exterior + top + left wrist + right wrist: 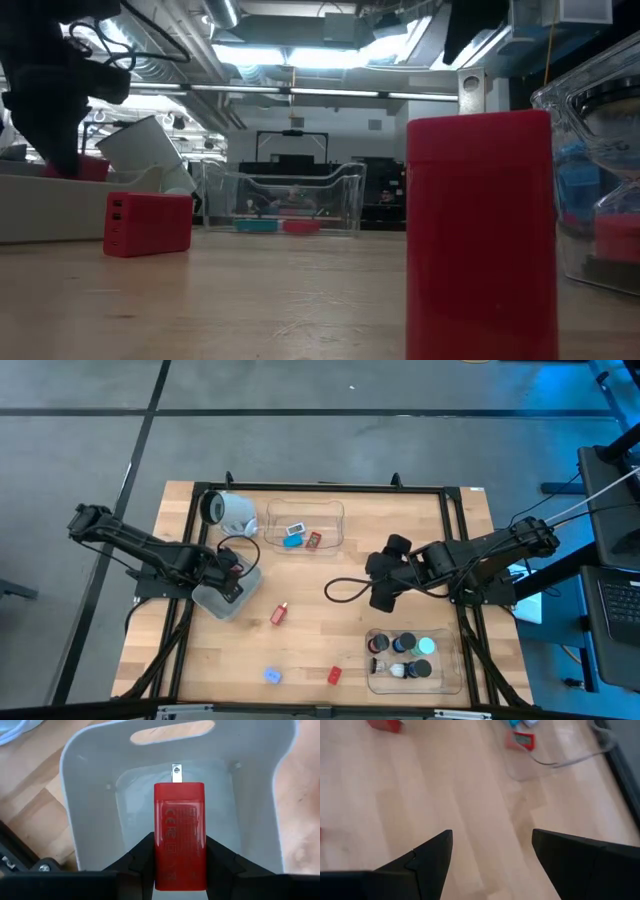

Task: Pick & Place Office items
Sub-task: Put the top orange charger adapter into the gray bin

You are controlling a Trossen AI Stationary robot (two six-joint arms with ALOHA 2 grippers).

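Observation:
My left gripper hangs over a grey-white bin at the table's left and is shut on a red block with a metal prong. In the low view the block shows at the bin's rim. My right gripper hovers open above bare table right of centre, its fingers wide apart. Loose items sit on the table: a red block, another red block and a blue piece. My left gripper pinches the red block's two long sides between its two fingers, at the end away from the prong. The fingers come from above, pointing steeply down across the block. The block hangs over the bin's inside, prong end toward the bin's side wall.
A clear tray at the far centre holds a blue and a red item. A second clear tray at the near right holds several round pucks. A white-grey cylinder lies at the far left. A black cable loop hangs from my right arm at centre.

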